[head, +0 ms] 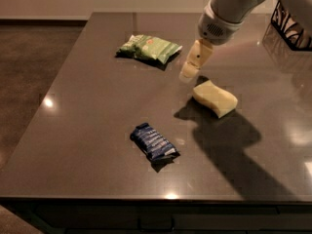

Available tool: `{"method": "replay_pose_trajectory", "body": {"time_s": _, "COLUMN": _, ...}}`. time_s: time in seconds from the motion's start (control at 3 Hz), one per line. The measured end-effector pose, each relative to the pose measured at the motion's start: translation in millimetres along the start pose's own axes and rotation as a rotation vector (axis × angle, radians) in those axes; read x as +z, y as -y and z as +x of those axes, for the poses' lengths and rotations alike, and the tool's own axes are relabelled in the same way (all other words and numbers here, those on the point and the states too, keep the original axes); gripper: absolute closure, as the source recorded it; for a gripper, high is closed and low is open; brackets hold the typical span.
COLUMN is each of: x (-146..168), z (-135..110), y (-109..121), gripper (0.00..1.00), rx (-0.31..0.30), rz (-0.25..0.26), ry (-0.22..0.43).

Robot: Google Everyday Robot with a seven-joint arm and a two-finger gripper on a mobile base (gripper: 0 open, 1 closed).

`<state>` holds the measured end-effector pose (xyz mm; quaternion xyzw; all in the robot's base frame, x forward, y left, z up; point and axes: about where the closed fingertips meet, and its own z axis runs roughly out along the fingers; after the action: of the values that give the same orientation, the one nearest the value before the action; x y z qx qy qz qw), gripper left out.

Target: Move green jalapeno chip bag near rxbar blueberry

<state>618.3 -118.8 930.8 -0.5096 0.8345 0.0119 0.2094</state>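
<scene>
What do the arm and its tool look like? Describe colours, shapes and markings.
The arm is a thick, rounded, off-white shell, ending in a collar with a patch of small dark dots. The tool is cream, slim and tapering; it hangs over the table between the green jalapeno chip bag and the yellow sponge. No cables or lettering show.

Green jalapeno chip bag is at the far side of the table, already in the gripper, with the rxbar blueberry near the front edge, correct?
Not in the gripper. The camera view shows the green jalapeno chip bag lying free, the gripper apart from it, nearer the sponge. The rest stands.
</scene>
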Motion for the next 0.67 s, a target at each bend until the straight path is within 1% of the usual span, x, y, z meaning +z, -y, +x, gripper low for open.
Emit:
{"method": "replay_pose_trajectory", "body": {"time_s": 0.33, "x": 31, "z": -26, "y": 24, "gripper": 0.0, "rx": 0.084, "rz": 0.009, "ry": 0.065}}
{"method": "replay_pose_trajectory", "body": {"time_s": 0.67, "x": 61, "z": -56, "y": 41, "gripper": 0.0, "rx": 0.131, "rz": 0.009, "ry": 0.127}}
